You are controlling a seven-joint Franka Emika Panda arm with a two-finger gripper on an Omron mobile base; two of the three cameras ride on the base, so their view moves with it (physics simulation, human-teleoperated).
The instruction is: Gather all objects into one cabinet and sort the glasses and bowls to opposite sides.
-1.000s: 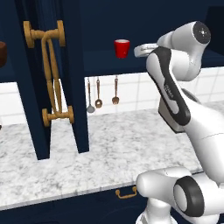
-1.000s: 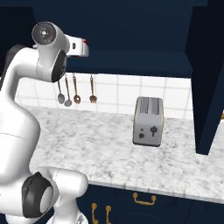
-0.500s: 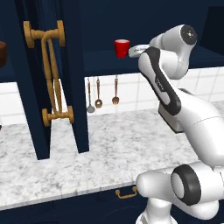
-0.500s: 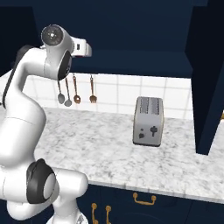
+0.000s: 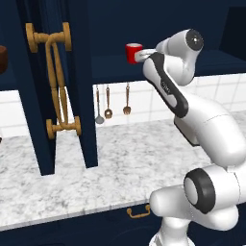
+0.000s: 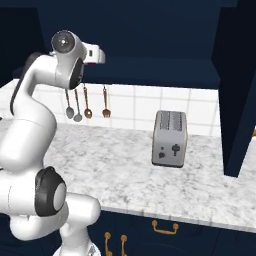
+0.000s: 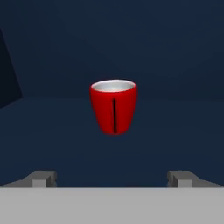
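Stood upright on the cabinet shelf [image 5: 115,67]: red cup [image 7: 113,106], straight ahead of the fingers [image 7: 43,178]. Spread wide and empty, well short of the cup, probably lined up so as to close around it from both sides.

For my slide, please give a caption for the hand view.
Open gripper faces an upright red cup on the dark cabinet shelf.
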